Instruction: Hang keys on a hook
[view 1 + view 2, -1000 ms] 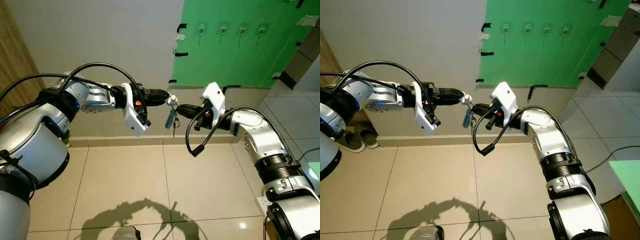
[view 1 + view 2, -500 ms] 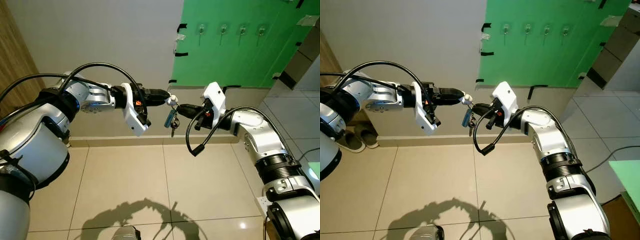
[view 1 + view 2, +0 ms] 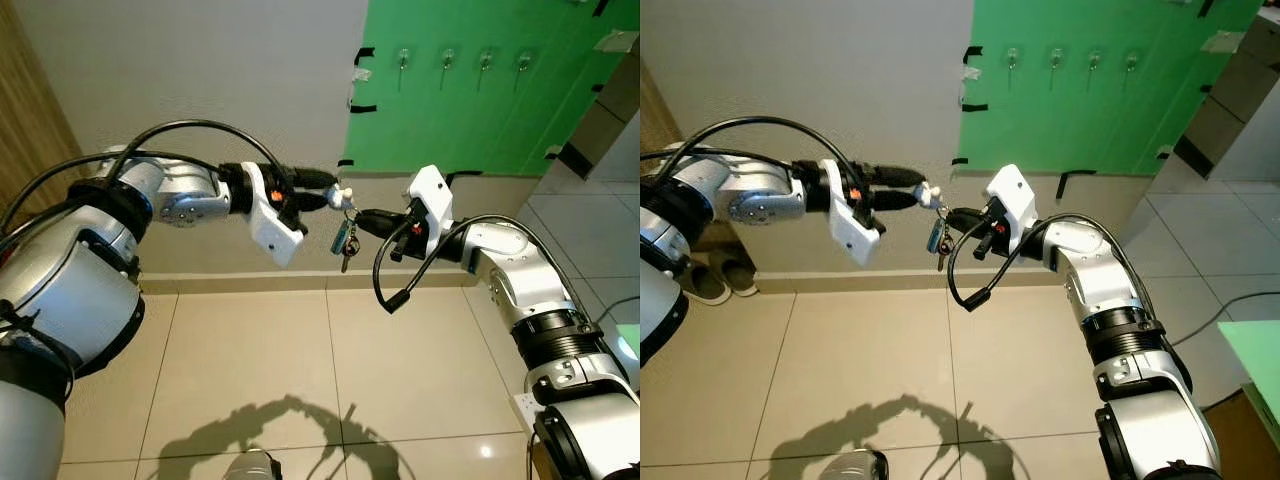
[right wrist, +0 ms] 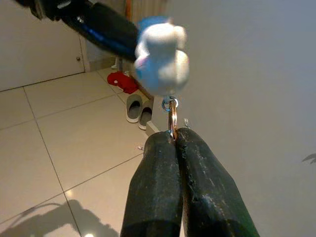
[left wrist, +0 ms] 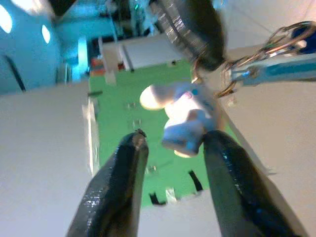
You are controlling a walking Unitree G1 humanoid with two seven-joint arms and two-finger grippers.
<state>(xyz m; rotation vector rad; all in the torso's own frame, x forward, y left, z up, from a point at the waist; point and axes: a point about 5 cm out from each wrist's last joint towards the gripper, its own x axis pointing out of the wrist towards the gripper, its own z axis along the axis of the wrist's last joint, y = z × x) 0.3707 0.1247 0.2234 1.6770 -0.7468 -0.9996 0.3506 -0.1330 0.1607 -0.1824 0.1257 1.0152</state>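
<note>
Keys (image 3: 343, 242) hang mid-air between both grippers, in front of the wall above the tiled floor (image 3: 300, 380). Right gripper (image 4: 174, 139) is pinched closed on the key ring, its fingers pressed together. White-blue figurine charm (image 5: 180, 118) sits just above the ring. Left gripper (image 5: 173, 143) has its fingers spread apart, charm between the tips, not clamped. Hooks (image 3: 447, 58) sit in a row on the green board (image 3: 470, 110), well apart, up and to the robot's right of the keys.

Floor tiles (image 3: 400, 370) glossy — key ring (image 4: 172, 118) metal.
</note>
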